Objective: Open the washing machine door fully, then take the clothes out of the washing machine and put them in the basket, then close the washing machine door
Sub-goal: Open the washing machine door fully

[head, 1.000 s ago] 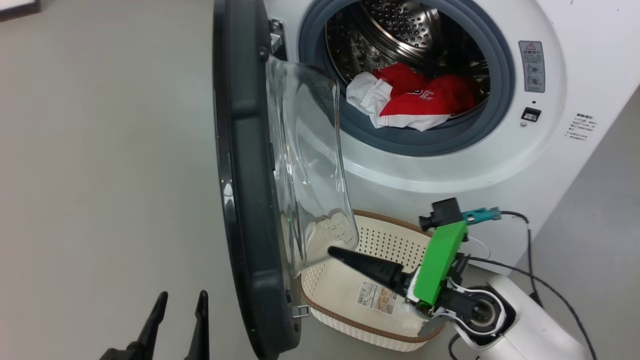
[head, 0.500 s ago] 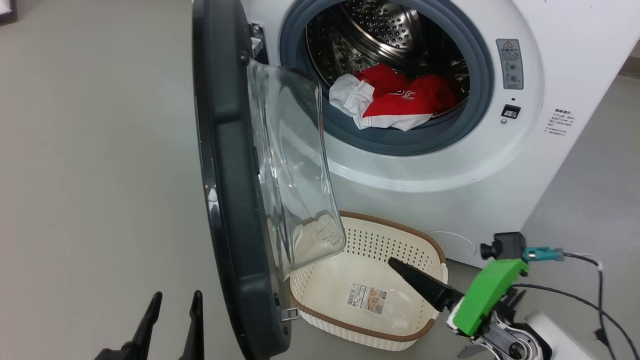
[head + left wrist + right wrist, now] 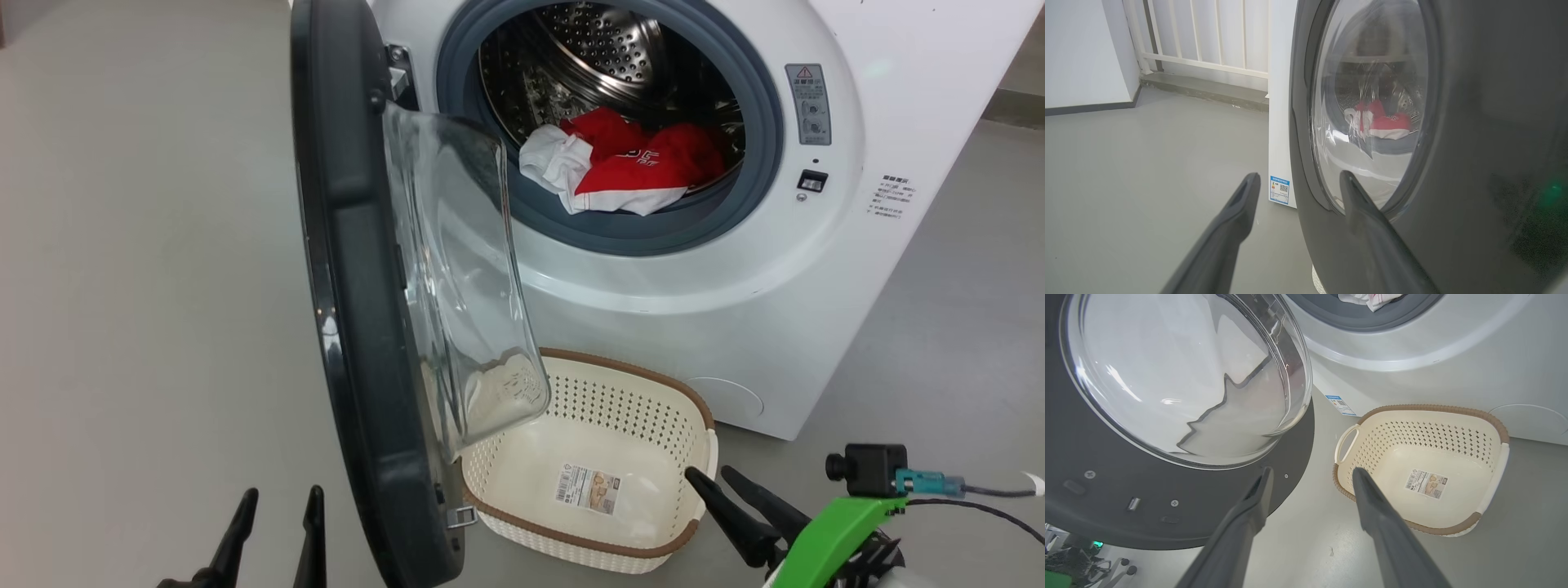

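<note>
The washing machine (image 3: 735, 310) stands with its door (image 3: 359, 278) swung out edge-on toward me, the glass bowl (image 3: 457, 269) bulging to the right. Red and white clothes (image 3: 620, 167) lie in the steel drum at the gasket's lower lip. The cream basket (image 3: 629, 392) sits empty on the floor below the opening, also in the right wrist view (image 3: 1453, 416). My right gripper (image 3: 710, 474) is open at the basket's right rim, holding nothing. My left gripper (image 3: 277, 498) is open at the lower left, just left of the door's outer face (image 3: 1474, 163).
Grey floor (image 3: 147, 286) spreads to the left of the door. A white railing and a low step (image 3: 1208, 81) stand behind the machine in the left wrist view. A cable (image 3: 980, 494) trails from the right wrist camera.
My right gripper has pulled back from under the glass bowl, across the basket, to its right rim. The head camera has shifted, so the machine sits further left in view.
</note>
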### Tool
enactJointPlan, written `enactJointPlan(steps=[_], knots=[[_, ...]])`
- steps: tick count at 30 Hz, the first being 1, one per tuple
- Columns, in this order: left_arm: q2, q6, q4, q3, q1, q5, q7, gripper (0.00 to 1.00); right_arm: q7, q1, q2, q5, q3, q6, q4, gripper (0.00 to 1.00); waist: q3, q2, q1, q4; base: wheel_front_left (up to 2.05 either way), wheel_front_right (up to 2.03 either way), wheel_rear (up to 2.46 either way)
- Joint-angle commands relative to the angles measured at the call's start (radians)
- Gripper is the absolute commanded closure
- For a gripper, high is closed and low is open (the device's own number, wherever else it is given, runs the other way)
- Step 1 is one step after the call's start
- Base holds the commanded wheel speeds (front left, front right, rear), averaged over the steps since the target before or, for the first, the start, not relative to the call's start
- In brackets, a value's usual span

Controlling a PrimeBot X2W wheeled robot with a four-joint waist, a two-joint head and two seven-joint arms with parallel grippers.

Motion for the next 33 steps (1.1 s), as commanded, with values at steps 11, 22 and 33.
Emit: enactJointPlan(steps=[11,22,33], knots=[[0.008,-0.007,-0.008,0.044,-0.01,0.018,-0.009,0.0,-0.176,-0.028,-0.019,-0.231,0.017,0.007,0.115,0.0,-0.009,0.0,0.0,-0.005,0.0,0.0,0.0],[0.008,-0.005,-0.006,0.044,-0.008,0.017,-0.009,0.0,-0.177,0.079,0.096,-0.601,-0.305,0.007,0.044,0.0,-0.014,0.0,0.0,-0.004,0.0,0.0,0.0],[0.008,-0.003,-0.024,0.045,-0.005,0.02,-0.009,0.0,-0.177,0.162,0.187,-0.811,-0.495,0.007,-0.068,0.0,-0.018,0.0,0.0,-0.005,0.0,0.0,0.0]])
